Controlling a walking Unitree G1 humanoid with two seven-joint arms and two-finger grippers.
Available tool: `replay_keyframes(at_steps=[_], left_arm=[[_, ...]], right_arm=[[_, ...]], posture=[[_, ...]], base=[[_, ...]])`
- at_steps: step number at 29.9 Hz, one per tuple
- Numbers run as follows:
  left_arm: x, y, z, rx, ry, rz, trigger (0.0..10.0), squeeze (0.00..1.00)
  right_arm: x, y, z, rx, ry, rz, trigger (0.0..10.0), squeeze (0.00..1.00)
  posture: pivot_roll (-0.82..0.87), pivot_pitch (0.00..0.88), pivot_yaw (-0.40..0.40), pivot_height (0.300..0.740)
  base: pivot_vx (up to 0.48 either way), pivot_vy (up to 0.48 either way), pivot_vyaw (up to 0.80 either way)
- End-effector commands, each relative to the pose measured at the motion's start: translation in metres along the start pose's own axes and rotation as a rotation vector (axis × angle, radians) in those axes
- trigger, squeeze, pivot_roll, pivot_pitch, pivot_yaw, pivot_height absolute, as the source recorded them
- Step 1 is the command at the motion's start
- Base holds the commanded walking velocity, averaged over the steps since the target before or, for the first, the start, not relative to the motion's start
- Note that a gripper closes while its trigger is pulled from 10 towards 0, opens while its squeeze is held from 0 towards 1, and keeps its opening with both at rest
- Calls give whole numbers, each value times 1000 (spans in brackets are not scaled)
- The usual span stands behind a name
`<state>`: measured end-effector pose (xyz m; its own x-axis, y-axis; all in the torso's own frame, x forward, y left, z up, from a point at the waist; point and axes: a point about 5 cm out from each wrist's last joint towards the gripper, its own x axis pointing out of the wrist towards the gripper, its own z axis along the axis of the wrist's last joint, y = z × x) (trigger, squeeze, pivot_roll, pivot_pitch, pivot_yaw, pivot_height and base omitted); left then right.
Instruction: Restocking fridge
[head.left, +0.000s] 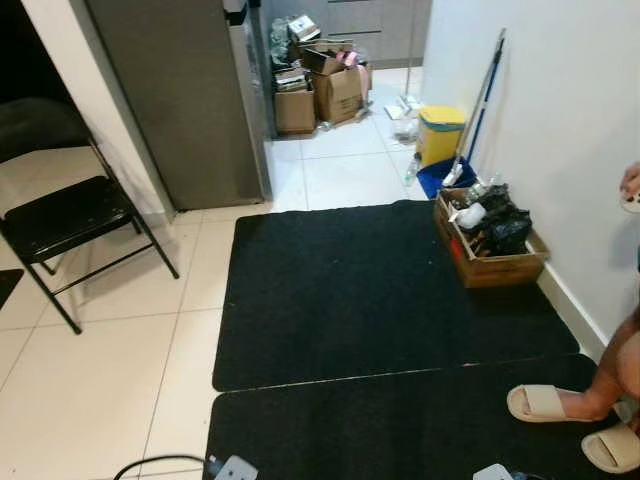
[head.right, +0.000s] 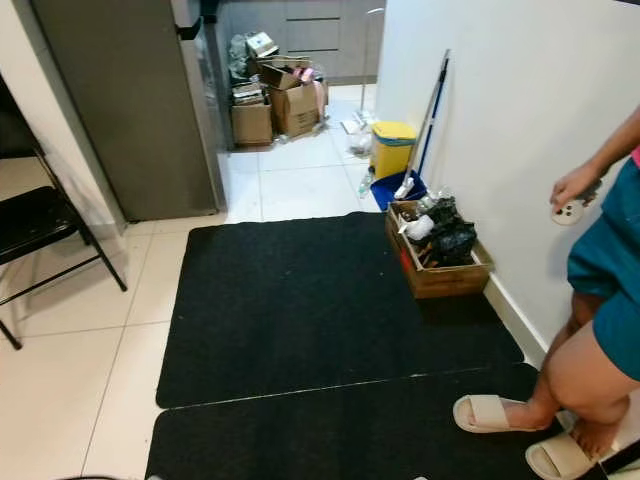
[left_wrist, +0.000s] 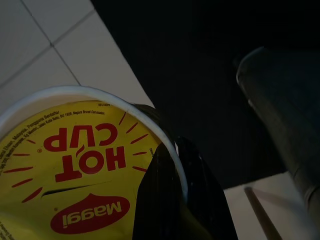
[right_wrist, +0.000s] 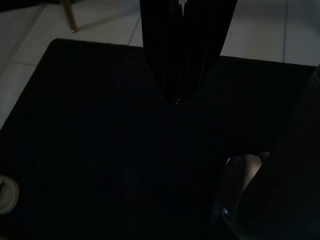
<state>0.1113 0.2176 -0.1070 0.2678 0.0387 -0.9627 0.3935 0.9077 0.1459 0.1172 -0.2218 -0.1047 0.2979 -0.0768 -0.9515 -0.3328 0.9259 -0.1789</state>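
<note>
The left gripper (left_wrist: 175, 200) is clamped on a Maggi Hot Cup noodle cup (left_wrist: 75, 175), black fingers (left_wrist: 160, 200) pinching its rim over the yellow lid, above the edge where a black floor mat (head.left: 380, 290) meets white tiles (head.left: 90, 380). The right gripper (right_wrist: 177, 92) hangs over the dark mat with its two fingers pressed together and nothing between them. The grey fridge (head.left: 180, 90) stands closed beyond the mat's far left corner, next to a black folding chair (head.left: 65, 215), while a wooden crate (head.left: 490, 240) sits at the mat's right edge against the wall and a person in beige slippers (head.right: 495, 412) stands at the near right corner.
</note>
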Motion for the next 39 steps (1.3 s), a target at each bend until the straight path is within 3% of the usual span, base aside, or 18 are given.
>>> replay_keyframes(at_steps=[1,25,39], left_arm=[[1,-3,1,-2,0,-13,10000,0],[2,-11,4,-14,-2,-36,10000,0],[2,-12,7,-5,-5,-35,10000,0]], right_arm=[[1,6,3,-4,-8,14,10000,0],[1,5,20,-47,-40,24,10000,0],[1,2,16,-54,-21,29,10000,0]], posture=[[-13,0,26,740],[-13,0,17,740],[-11,0,18,740]], base=[[315,0,0],[350,0,0],[363,0,-773]])
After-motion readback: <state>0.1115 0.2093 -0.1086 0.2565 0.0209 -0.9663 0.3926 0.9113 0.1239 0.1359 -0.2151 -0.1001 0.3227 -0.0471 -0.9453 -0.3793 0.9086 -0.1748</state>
